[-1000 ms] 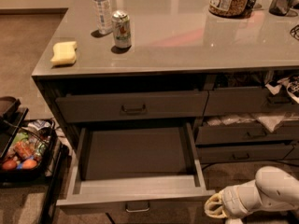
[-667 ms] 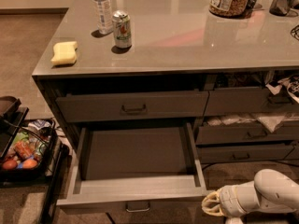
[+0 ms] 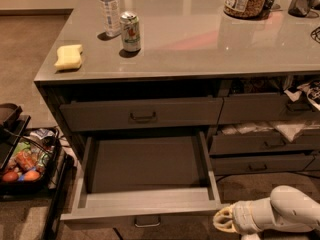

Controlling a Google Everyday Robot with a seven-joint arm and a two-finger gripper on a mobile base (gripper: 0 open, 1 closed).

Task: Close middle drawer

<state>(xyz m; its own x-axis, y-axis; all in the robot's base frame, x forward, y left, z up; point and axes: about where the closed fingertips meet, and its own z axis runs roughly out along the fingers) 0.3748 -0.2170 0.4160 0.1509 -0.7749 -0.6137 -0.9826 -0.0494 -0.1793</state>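
**Middle drawer stands open, gripper at its front right corner**

The wide dark-grey middle drawer (image 3: 145, 166) is pulled far out of the left half of the grey cabinet, below the shut, taller-fronted grey top drawer (image 3: 142, 115). Its shallow interior is bare. The small metal loop handle (image 3: 147, 221) sits in the centre of its low front, at the bottom edge of the view.

The white arm's pale-tipped gripper (image 3: 223, 221) comes in from the lower right and sits just beside the drawer's front right corner, a little lower in the view. Whether it touches the front cannot be told, but it is closed.

On the glossy grey countertop (image 3: 200, 39) stand 1 silver drinks can (image 3: 130, 31) and 1 clear plastic water bottle (image 3: 109, 9) close together, with a yellow sponge (image 3: 68, 57) near the left edge. On the right, grey drawers (image 3: 260, 143) hold white bags and paper.
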